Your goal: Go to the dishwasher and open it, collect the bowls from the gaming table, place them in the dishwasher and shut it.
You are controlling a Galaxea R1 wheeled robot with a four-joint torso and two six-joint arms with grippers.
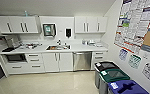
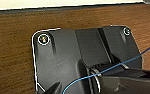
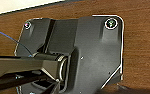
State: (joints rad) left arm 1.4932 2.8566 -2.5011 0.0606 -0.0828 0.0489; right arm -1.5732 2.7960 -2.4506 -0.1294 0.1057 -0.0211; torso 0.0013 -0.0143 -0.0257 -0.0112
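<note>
From the head camera I look across a small office kitchen. The built-in stainless-steel-fronted dishwasher [image 1: 82, 60], with a horizontal bar handle across its top, sits closed under the long white desk [image 1: 78, 47] that runs along the far wall. I take the dishwasher as my landmark. Just left of it are two tall white cupboard doors [image 1: 58, 61], and above those a steel sink [image 1: 58, 47] is sunk into the desk, with a tap behind it. Right of the dishwasher is a short stack of white drawers [image 1: 99, 57]. Further left of it are more white drawers [image 1: 34, 62] and a dark built-in oven front [image 1: 15, 58]. Above the dishwasher hangs a row of white wall cabinets [image 1: 91, 24], with another row [image 1: 17, 24] far to the left; between them are a dark paper-towel dispenser [image 1: 49, 29] and a small black soap dispenser [image 1: 68, 32].

Nearer to me than the dishwasher and to its right, three waste bins stand in a row along the side wall: a black-lidded one [image 1: 105, 66], a green-lidded one [image 1: 115, 75] and a blue-lidded one [image 1: 126, 87]. Posters [image 1: 134, 22] cover the wall above them. Pale glossy floor [image 1: 51, 83] lies between me and the dishwasher.

Both wrist cameras look down past the robot's own dark plates at a brown wood-grain surface [image 2: 11, 55]. I cannot tell how either set of jaws stands.
</note>
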